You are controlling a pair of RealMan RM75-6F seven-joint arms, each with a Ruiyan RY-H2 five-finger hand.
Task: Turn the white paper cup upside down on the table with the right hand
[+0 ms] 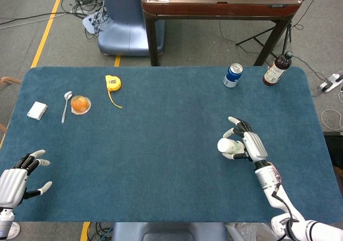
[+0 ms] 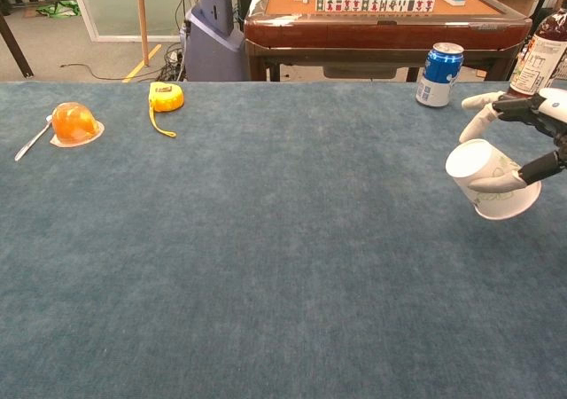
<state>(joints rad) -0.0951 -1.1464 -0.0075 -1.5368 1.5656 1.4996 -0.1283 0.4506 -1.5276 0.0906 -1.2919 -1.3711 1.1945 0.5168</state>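
Note:
The white paper cup (image 2: 493, 183) is held clear of the blue table (image 2: 266, 239) and tilted, one round end facing up and to the left. My right hand (image 2: 537, 115) grips it from the right, fingers over the top and thumb under its side. From the head camera the cup (image 1: 227, 146) sticks out to the left of the right hand (image 1: 252, 144), at the table's right middle. My left hand (image 1: 16, 179) hovers open at the near left corner, holding nothing.
A blue can (image 2: 440, 74) and a dark bottle (image 2: 539, 62) stand at the far right edge, behind the cup. A yellow tape measure (image 1: 112, 83), an orange jelly cup (image 1: 80, 104), a spoon (image 1: 66, 104) and a small white box (image 1: 37, 110) lie at the far left.

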